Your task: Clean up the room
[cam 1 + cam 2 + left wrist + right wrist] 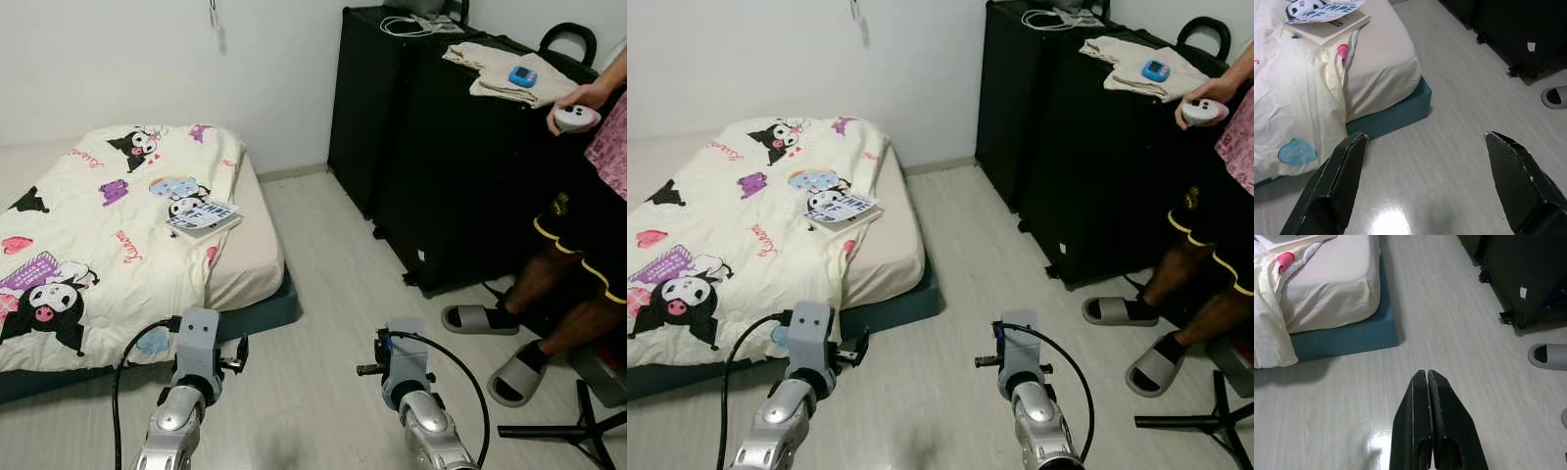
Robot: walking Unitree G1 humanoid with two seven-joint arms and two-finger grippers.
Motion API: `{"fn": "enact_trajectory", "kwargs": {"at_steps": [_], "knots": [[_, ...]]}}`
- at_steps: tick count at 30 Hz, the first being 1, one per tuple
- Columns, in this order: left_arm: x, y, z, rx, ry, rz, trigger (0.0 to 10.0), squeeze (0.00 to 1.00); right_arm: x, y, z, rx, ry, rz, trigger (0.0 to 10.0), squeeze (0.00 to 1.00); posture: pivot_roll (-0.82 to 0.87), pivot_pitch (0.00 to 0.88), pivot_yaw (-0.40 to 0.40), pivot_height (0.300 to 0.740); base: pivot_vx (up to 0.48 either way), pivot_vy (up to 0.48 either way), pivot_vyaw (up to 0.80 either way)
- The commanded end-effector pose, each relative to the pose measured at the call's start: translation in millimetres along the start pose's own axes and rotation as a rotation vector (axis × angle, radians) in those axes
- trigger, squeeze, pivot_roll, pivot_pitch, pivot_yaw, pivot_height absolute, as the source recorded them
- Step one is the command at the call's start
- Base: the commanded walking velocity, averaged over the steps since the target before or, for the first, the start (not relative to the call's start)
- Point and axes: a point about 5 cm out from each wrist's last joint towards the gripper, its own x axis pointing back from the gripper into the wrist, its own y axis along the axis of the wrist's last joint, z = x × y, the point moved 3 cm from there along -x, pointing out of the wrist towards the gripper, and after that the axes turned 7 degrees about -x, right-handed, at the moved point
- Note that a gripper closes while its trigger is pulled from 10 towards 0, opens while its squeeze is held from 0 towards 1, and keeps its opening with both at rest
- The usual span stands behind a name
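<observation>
Lying flat on the bed (59, 323), book (204, 218) angled toward its edge.

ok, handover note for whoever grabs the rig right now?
Left pincer: open, holding nothing, over bare floor near the mattress corner.
Right pincer: shut, holding nothing, over the floor.
Book lies on the cartoon-print bedspread near the mattress edge, untouched.
Folded cloth with a small blue gadget sits on the black cabinet.
A person stands on the robot's right holding a white device.
Done: nothing visibly picked up. Left: all of the tidying, probably starting with the book.
</observation>
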Motion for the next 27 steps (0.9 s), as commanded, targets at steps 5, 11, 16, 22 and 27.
{"fn": "enact_trajectory", "kwargs": {"at_steps": [5,11,16,22,27], "knots": [[-0.3,1.2,0.1,0.022,0.004,-0.007,10.0,0.0,0.8,-5.6,-1.3,-0.004,-0.002,0.03,10.0,0.0,0.0,0.114,-0.011,0.74,0.316,0.0,0.0],[-0.6,0.9,-0.1,0.025,0.003,-0.005,10.0,0.0,0.7,-5.8,-1.5,-0.002,0.002,0.033,10.0,0.0,0.01,0.111,-0.015,0.74,0.316,0.0,0.0],[0.0,0.5,0.4,0.025,0.003,-0.005,10.0,0.0,0.6,-6.0,-0.4,-0.002,0.008,0.035,10.0,0.0,0.01,0.109,-0.016,0.74,0.313,0.0,0.0],[0.4,0.1,0.3,0.027,0.005,-0.003,10.0,0.0,0.8,-6.5,0.2,-0.001,0.011,0.037,10.0,0.0,0.01,0.106,-0.018,0.74,0.293,0.0,0.0],[1.2,-0.8,-0.3,0.027,0.003,0.0,10.0,0.0,1.3,-7.3,0.1,0.001,0.016,0.04,10.0,0.0,0.01,0.103,-0.019,0.74,0.268,0.0,0.0]]}}
